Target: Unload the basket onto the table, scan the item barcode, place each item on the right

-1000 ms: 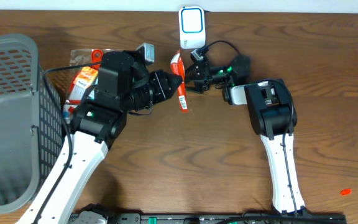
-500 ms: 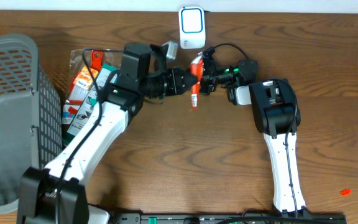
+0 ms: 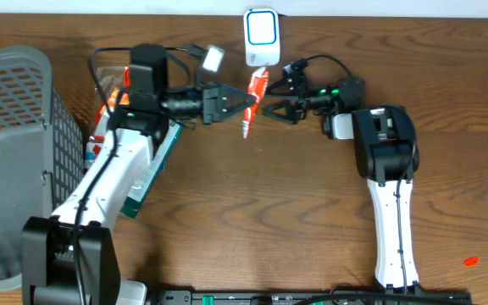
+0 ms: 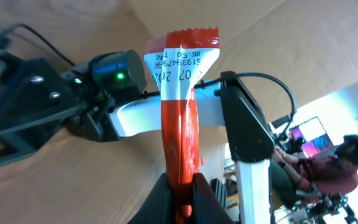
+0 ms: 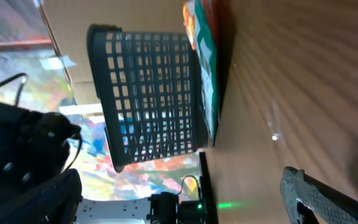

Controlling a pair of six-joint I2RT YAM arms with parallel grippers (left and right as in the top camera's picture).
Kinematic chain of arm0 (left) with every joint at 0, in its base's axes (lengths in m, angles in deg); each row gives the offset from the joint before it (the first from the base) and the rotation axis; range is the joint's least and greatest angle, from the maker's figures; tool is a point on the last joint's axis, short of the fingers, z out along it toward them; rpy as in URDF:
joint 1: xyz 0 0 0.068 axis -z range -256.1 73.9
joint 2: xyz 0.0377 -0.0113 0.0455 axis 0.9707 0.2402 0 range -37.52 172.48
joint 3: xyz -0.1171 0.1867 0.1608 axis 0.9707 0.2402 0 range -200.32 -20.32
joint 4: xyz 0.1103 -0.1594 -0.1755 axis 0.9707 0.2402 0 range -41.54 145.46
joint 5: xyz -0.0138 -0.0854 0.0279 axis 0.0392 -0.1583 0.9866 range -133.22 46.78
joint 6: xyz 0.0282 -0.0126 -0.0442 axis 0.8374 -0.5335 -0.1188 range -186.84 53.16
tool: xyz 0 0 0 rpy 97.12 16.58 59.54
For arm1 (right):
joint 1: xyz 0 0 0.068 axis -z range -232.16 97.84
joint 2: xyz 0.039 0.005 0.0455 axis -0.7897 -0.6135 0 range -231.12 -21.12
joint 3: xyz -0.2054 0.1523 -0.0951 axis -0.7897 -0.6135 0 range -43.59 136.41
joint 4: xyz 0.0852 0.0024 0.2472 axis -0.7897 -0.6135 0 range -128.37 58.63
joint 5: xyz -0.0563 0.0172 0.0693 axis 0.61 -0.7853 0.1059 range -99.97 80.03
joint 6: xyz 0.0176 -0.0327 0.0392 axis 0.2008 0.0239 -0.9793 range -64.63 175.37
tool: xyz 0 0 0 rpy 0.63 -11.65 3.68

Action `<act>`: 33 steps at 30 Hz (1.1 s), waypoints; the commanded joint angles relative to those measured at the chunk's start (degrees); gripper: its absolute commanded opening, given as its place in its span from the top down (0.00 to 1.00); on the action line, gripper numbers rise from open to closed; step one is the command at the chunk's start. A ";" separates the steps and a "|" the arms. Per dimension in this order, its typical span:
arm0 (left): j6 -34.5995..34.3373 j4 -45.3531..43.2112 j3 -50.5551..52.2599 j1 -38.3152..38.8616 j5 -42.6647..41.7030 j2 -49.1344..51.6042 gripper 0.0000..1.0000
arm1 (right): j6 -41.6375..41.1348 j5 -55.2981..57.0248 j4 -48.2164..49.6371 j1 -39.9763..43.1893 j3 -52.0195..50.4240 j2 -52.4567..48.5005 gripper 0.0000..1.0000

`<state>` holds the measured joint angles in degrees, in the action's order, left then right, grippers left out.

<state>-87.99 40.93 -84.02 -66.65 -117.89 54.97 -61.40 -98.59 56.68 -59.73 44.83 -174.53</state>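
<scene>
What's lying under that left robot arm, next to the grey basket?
A pile of flat packets: an orange one at the top, a green-edged one lower. The left arm covers their middles, so how many there are is hidden.

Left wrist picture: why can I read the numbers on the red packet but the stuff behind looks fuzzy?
Left wrist view: the red packet sits close and in focus; the room behind is softer, with bright glare at the right. Right wrist view: the table wood smears into streaks, the basket stays crisp. Overhead view: even light, all sharp.
</scene>
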 commanded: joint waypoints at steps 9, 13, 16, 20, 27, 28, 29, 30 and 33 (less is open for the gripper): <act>11.45 -4.11 -1.25 -2.80 -15.34 5.11 0.92 | 4.90 -0.28 2.23 1.16 1.55 -1.29 0.01; 11.47 -4.85 -1.25 -2.80 -15.34 8.57 0.92 | 8.94 -0.20 2.23 0.83 1.75 0.20 0.01; 11.50 -5.11 -1.25 -2.80 -15.34 10.08 0.93 | 18.08 -0.61 2.21 0.70 2.54 1.44 0.01; 12.20 -5.88 -1.25 -2.82 -15.34 10.62 0.93 | 26.49 -0.61 2.21 -0.68 4.15 4.00 0.01; 12.57 -7.17 -1.25 -3.85 -14.67 12.04 0.93 | 20.59 -0.66 2.21 -3.43 10.71 7.28 0.05; 12.55 -7.15 -1.25 -4.00 -14.67 12.39 0.92 | 19.08 -0.68 2.21 -3.45 11.61 7.30 0.08; 12.55 -7.17 -1.25 -4.09 -14.67 12.81 0.93 | 18.18 -0.68 2.21 -3.45 12.22 7.30 0.12; 12.55 -7.17 -1.25 -4.11 -14.67 13.11 0.93 | 17.99 -0.68 2.21 -3.34 12.48 7.30 0.14; 12.55 -7.17 -1.25 -4.09 -14.67 14.19 0.93 | 16.87 -0.68 2.19 -2.95 12.50 7.48 0.16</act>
<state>-76.84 33.92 -84.02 -70.45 -131.62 67.80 -41.95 -98.55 56.71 -63.25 56.79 -168.14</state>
